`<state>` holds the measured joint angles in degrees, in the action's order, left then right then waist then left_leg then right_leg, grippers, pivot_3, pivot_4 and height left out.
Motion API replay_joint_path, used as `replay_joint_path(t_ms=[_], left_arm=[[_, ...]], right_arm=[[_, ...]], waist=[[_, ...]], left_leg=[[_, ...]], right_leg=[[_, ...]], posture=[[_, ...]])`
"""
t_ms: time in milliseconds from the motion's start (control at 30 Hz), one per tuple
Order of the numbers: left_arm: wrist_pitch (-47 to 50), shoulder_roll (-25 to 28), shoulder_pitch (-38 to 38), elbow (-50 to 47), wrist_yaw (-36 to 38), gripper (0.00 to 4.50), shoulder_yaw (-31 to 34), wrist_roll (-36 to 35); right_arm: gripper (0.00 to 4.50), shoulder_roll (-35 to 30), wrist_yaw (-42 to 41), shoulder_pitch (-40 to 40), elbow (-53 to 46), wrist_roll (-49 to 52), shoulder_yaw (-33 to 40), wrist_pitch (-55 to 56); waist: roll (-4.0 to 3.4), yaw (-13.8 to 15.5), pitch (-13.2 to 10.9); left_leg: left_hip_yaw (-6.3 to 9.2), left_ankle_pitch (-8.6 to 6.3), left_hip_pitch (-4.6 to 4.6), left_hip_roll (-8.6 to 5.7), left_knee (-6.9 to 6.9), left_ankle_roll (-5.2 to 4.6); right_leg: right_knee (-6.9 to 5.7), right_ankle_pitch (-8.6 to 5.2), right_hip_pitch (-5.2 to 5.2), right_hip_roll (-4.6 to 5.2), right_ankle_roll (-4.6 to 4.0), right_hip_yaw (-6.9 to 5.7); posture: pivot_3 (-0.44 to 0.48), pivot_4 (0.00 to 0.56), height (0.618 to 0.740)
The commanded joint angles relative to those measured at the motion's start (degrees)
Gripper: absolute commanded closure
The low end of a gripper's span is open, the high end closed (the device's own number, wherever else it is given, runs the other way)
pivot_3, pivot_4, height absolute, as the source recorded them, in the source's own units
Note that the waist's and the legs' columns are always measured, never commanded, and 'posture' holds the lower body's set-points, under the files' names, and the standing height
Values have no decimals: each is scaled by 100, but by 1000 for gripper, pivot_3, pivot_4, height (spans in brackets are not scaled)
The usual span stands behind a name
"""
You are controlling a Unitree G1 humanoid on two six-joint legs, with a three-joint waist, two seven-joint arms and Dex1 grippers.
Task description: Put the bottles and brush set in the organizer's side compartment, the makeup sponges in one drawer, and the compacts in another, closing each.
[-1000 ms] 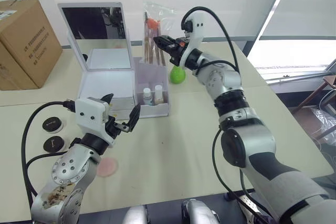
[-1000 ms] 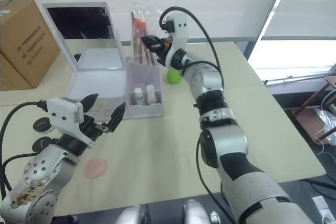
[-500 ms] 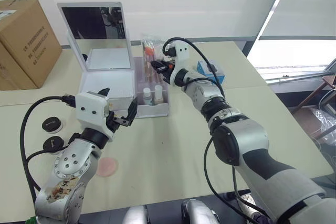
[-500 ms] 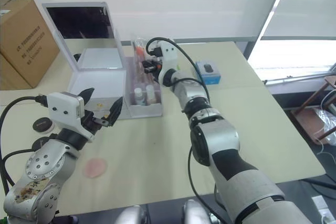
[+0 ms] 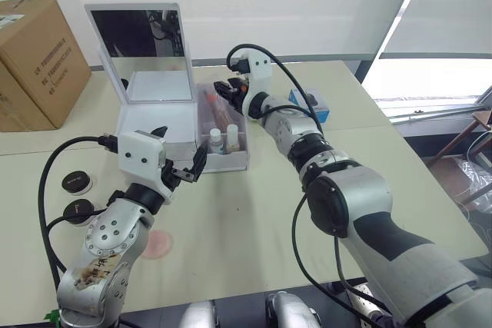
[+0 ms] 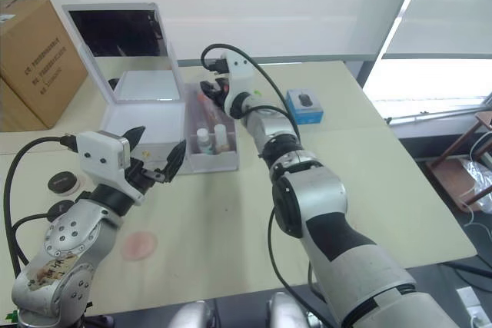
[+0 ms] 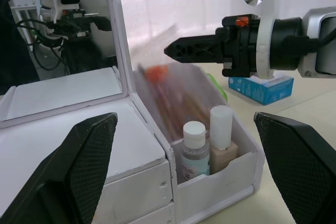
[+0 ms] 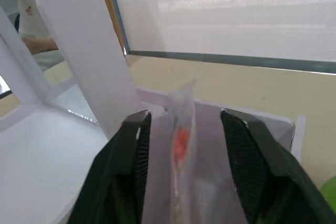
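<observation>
Brush set (image 7: 167, 96) lowered into side compartment (image 5: 223, 134); right pincer (image 8: 181, 145) released; beige table (image 5: 277, 190).

Side compartment (image 5: 222, 160): right of the drawers (image 5: 175, 157), holds bottles (image 5: 224, 140) in front, brush set (image 5: 217, 110) behind.
Compacts (image 5: 77, 196): left of organizer (image 5: 157, 117).

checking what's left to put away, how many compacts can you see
2. Both compacts sit on the table left of the organizer, near the left arm: one farther back, one nearer the robot, partly behind the arm. Others may be hidden.
</observation>
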<state>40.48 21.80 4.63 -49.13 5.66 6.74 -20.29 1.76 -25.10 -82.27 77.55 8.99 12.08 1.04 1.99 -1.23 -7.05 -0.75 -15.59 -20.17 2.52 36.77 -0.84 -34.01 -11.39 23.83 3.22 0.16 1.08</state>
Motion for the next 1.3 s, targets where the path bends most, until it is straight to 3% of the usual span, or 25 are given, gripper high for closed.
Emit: replay_joint_path(t_ms=[33, 133, 433, 633, 800, 900, 1200, 1267, 1300], left_arm=[[112, -16, 132, -255, -58, 0, 32, 8], [186, -27, 172, -272, -63, 0, 10, 15], [121, 30, 74, -130, 134, 0, 101, -20], [-13, 124, 46, 144, 393, 0, 332, -54], [-5, -19, 63, 185, 429, 0, 268, -97], [-6, -63, 21, 119, 419, 0, 194, -66], [-128, -145, -253, 10, 392, 0, 208, -3], [-169, -169, -330, -18, 387, 0, 230, 12], [-184, -180, -364, -31, 381, 0, 240, 21]], right_arm=[[912, 2, -150, -127, -127, 0, 106, 22], [17, -36, -232, -133, -168, 14, 125, 40], [17, -491, -1139, -31, -728, 106, 44, 53], [17, -946, -2064, 835, -2707, 193, -446, -979], [17, -958, -2014, 939, -3071, 79, -833, -1630], [639, -802, -1698, 627, -2390, -20, -867, -1437], [3672, -198, -1731, -87, -648, -348, -987, -1018], [4403, -132, -1335, -112, -427, -464, -952, -969], [4456, -118, -1080, -126, -337, -493, -906, -969]], waist=[[0, -2, 0], [0, 0, 0], [1, 17, -2], [1, 20, -2], [0, -3, -3], [-1, -14, -4], [-6, -29, -26], [-2, -10, -28], [-2, 1, -28]], left_leg=[[0, 0, -1, 0, 0, 0], [2, 0, -1, 0, 0, 0], [3, 0, -1, -3, 0, 0], [6, 0, 11, -2, 1, 0], [6, 0, 16, -2, 1, 0], [7, 0, 25, 1, 0, 0], [9, 0, 32, 0, 0, 0], [11, 0, 31, 0, 1, 0], [11, 0, 31, 0, 1, 0]], right_leg=[[1, 0, 0, 0, 0, 0], [0, 0, 1, 0, 0, -2], [1, 1, -1, 1, 2, -2], [3, -4, -19, 1, 11, -8], [1, 1, -21, 0, 3, -5], [-1, -1, -25, -4, 0, -5], [2, -4, -37, -1, -2, -10], [3, -8, -39, 1, -7, -14], [3, -12, -38, 3, -15, -14]], posture=[[0, 150, 740], [0, 150, 740], [0, 150, 740], [0, 150, 740], [0, 150, 740], [0, 150, 740], [0, 150, 740], [0, 150, 740], [0, 150, 740]])
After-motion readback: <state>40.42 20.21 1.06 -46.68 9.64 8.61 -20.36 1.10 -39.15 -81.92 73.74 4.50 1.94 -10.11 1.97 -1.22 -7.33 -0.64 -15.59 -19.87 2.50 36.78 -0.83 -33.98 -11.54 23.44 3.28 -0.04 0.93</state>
